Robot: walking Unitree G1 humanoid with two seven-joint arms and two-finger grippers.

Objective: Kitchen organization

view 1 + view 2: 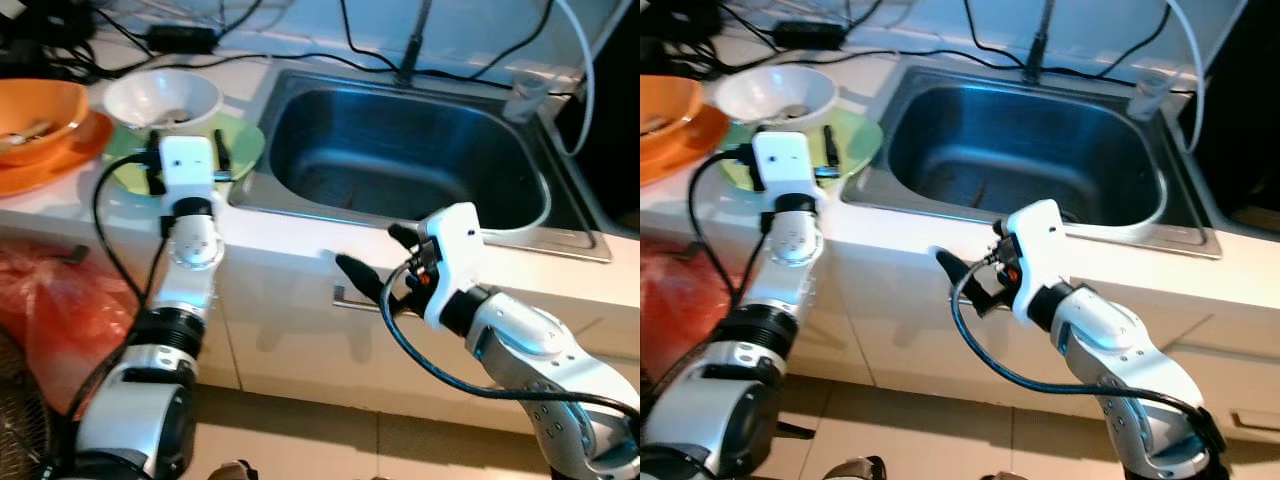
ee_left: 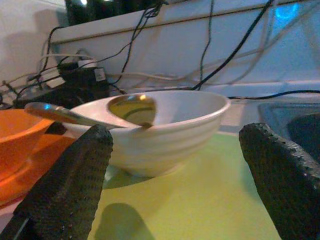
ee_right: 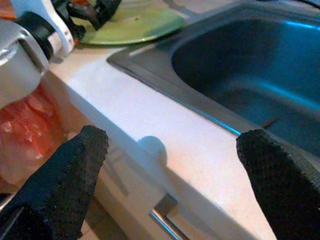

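Left gripper (image 2: 175, 185) is held with its fingers spread apart over the green plate (image 2: 200, 200), pointed at the white bowl (image 2: 160, 135) that stands on that plate. A spoon (image 2: 95, 114) is seen resting in the bowl, its handle over the rim. Beside them an orange bowl (image 1: 35, 115) is set on an orange plate (image 1: 60, 160). Right gripper (image 3: 170, 180), fingers also apart and empty, is held at the counter edge (image 3: 165, 145) before the steel sink (image 1: 400, 150).

White bowl (image 1: 163, 98) sits on a green plate (image 1: 243, 140) beside the steel sink (image 1: 400, 150); orange bowl (image 1: 38, 118) further left
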